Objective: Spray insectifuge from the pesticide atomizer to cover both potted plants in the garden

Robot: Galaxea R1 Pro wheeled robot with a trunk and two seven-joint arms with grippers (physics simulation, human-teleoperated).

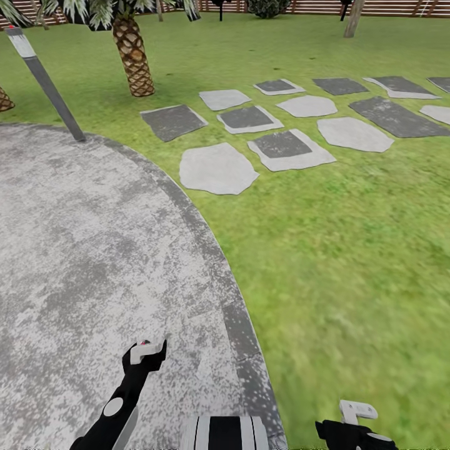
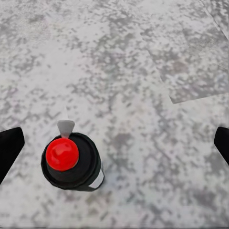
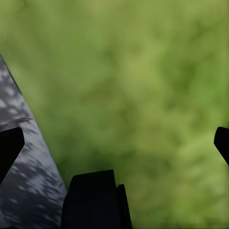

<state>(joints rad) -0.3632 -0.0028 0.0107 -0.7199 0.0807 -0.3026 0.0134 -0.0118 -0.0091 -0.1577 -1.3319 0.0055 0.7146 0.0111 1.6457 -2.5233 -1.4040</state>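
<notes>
The pesticide atomizer (image 2: 72,162) stands upright on the grey stone patio (image 1: 81,250), seen from above in the left wrist view as a dark body with a red cap and a grey nozzle. My left gripper (image 2: 114,148) hangs open over it, the bottle closer to one finger and touching neither. In the head view the left gripper (image 1: 147,356) covers most of the atomizer (image 1: 145,343). My right gripper (image 1: 356,420) is low at the right over the lawn, open and holding nothing (image 3: 114,143). The potted plants are out of view.
The patio's curved rim (image 1: 206,237) meets green lawn (image 1: 350,250) on the right. Flat stepping stones (image 1: 281,125) lie farther out. A palm trunk (image 1: 132,56) and a leaning grey lamp post (image 1: 50,87) stand at the back left, with a wooden fence (image 1: 387,7) beyond.
</notes>
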